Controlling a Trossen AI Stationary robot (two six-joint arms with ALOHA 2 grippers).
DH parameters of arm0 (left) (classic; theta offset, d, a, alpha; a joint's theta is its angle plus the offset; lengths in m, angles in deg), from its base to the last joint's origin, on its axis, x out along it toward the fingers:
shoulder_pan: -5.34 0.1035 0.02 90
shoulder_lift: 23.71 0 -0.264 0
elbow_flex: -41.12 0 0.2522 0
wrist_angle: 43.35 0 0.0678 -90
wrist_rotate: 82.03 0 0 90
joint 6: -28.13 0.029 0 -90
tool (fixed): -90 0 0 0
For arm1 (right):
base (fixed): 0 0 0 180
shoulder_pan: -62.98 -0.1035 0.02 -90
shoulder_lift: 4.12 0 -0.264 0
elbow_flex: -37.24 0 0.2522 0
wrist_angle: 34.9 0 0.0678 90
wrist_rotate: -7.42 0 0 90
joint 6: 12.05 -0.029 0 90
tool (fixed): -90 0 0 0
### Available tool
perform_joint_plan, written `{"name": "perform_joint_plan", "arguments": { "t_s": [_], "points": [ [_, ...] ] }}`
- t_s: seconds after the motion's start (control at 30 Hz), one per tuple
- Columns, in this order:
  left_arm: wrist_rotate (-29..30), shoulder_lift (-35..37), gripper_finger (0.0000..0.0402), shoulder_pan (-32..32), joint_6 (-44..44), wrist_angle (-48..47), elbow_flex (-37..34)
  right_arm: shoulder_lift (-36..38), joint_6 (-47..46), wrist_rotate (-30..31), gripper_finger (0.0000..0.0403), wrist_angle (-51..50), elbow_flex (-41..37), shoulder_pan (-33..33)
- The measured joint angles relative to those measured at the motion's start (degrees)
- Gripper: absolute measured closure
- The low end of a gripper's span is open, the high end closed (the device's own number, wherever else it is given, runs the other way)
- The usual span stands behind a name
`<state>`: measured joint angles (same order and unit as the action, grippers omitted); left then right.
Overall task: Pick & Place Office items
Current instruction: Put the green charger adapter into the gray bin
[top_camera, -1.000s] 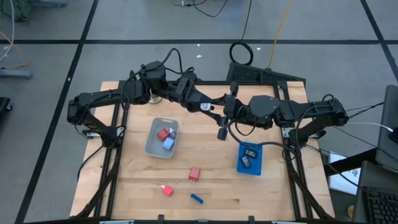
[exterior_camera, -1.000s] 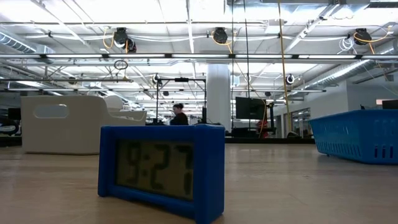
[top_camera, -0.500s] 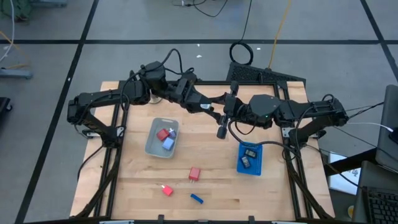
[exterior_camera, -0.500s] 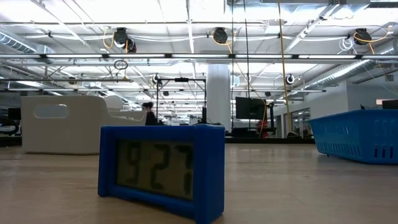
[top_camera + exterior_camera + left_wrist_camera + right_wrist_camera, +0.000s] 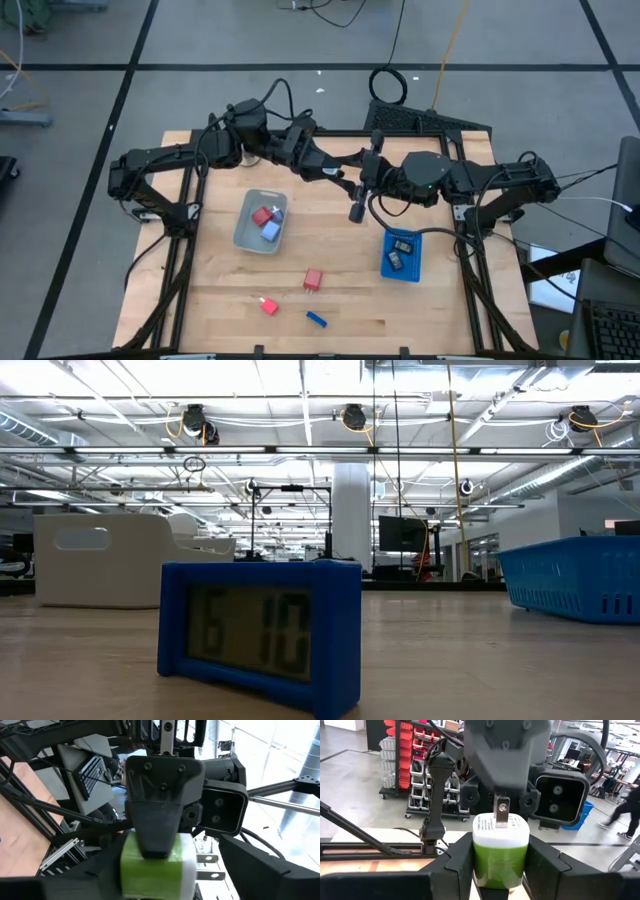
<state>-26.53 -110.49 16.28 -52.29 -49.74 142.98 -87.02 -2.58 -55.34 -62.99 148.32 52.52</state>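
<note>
A green charger with a white end and metal prongs [image 5: 500,851] is held in the air over the table's middle, between both arms. It also shows in the left wrist view [image 5: 150,870]. My right gripper [image 5: 358,192] is shut on it. My left gripper [image 5: 344,182] is open, one finger beyond the prong tips [image 5: 209,865] and one beyond the opposite end. On the table lie a red block [image 5: 313,279], a small red piece [image 5: 268,305] and a small blue clock [image 5: 317,320]. My right gripper pinches the charger's green body [image 5: 485,855] between its two fingers, one on each broad side. The prong [image 5: 501,812] sticks out past the fingertips toward my left gripper. The charger is lifted clear of the table. Whether my left gripper touches the charger, I cannot tell.
A grey tray [image 5: 245,235] at middle left holds red and lavender pieces. A blue tray [image 5: 388,268] at the right holds black pieces. In the low view the blue clock [image 5: 260,635] stands close in front, with the blue tray [image 5: 580,575] behind it on the right.
Both arms have kept still with the charger between them. The clock's display has changed its digits. A person in the room behind the table has walked out of the low view.
</note>
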Motion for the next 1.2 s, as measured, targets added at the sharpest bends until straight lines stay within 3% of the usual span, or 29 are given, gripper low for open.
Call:
{"name": "perform_joint_plan", "arguments": {
  "t_s": [0.13, 0.53, 0.8, 1.2],
  "points": [
    [0.0, 0.0, 0.0169, 0.0, 0.5, 0.2, 0.0, 0.0, 0.0, 0.0, 0.0276, 0.3, 0.0, 0.0],
    [0.0, 0.0, 0.0154, 0.0, 0.3, 1.1, 0.0, 0.0, 0.2, 0.0, 0.0274, 0.5, 0.0, 0.0],
    [-1.5, 0.0, 0.0168, 0.3, 0.2, 3.9, 0.0, 0.2, -1.5, 0.0, 0.0194, 2.2, 0.0, 0.0],
    [-4.2, 0.0, 0.0165, 1.9, 0.3, 3.6, 0.0, 1.7, -4.3, -0.3, 0.0143, 2.6, 0.0, 0.0]
  ]
}}
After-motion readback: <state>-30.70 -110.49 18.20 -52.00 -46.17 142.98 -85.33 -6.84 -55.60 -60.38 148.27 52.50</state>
